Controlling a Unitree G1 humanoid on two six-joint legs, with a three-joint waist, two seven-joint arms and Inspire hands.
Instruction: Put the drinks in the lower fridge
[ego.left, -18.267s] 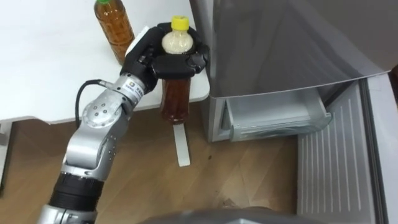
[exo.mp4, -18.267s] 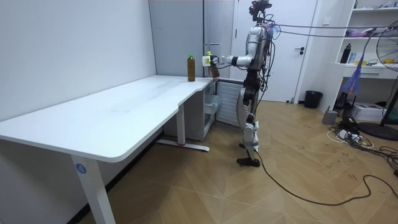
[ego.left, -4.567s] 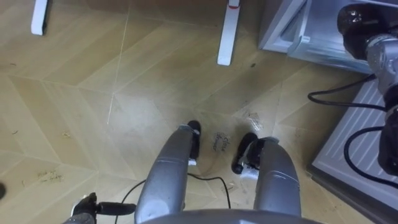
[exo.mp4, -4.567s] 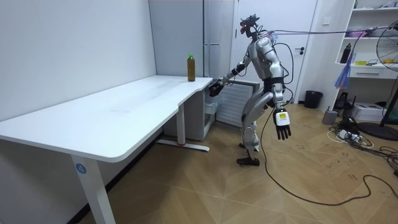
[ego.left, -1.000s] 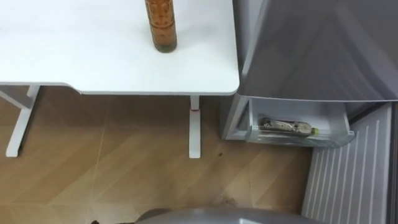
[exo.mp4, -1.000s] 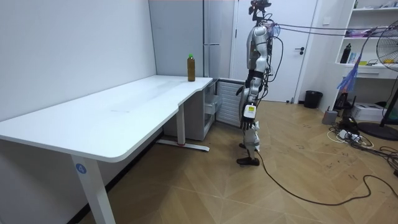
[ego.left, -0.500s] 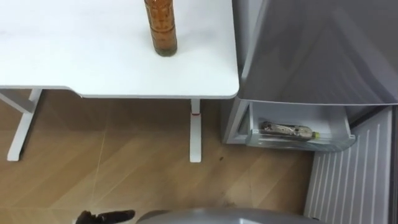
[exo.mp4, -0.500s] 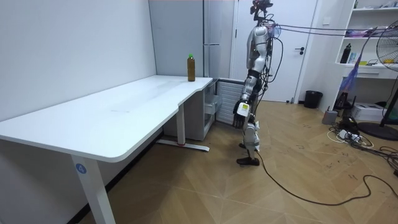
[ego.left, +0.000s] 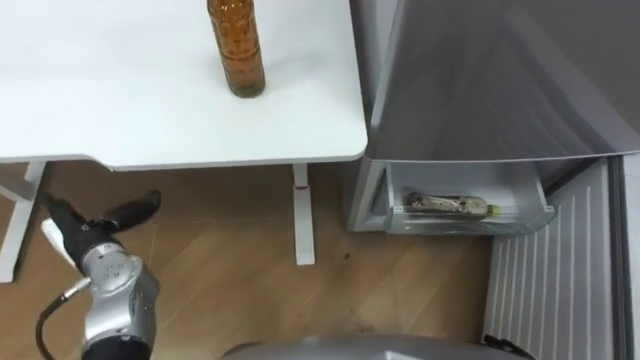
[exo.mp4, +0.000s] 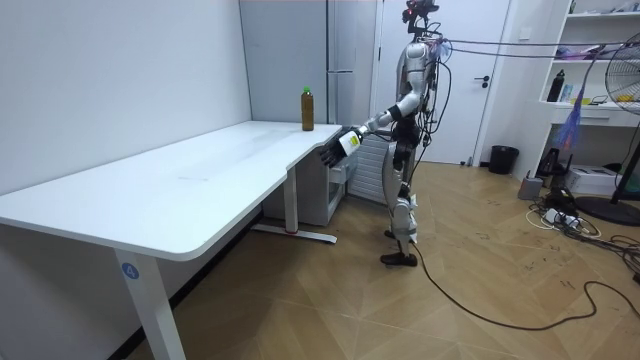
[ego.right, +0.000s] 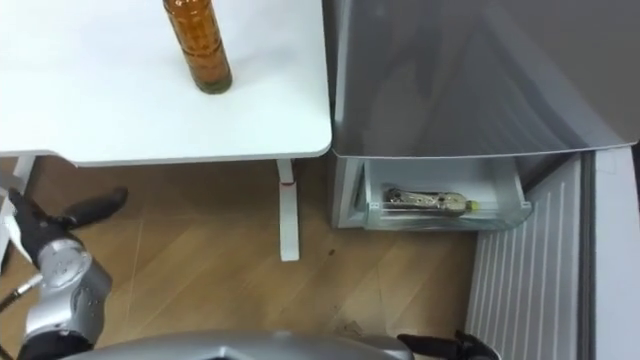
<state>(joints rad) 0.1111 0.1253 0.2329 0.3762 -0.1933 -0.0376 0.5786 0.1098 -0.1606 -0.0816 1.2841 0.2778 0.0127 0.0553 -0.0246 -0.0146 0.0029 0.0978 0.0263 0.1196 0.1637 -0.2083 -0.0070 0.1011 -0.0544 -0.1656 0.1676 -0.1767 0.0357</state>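
Observation:
A bottle of brown tea stands upright near the right end of the white table; its green cap shows in the room view. A second bottle lies on its side in the open lower fridge drawer. My left hand hangs open below the table's front edge, fingers straight, well short of the standing bottle and holding nothing. In the room view this left hand is stretched out toward the table's end. The dark fingertips of my right hand lie straight and empty at the bottom edge.
The grey fridge stands right beside the table. Its lower door is swung open to the right. A white table leg rises from the wood floor between my left hand and the drawer. I stand in front of the fridge.
My left arm has swung up from beside my leg and now reaches out toward the table's end. The view has shifted slightly. Both bottles lie where they were.

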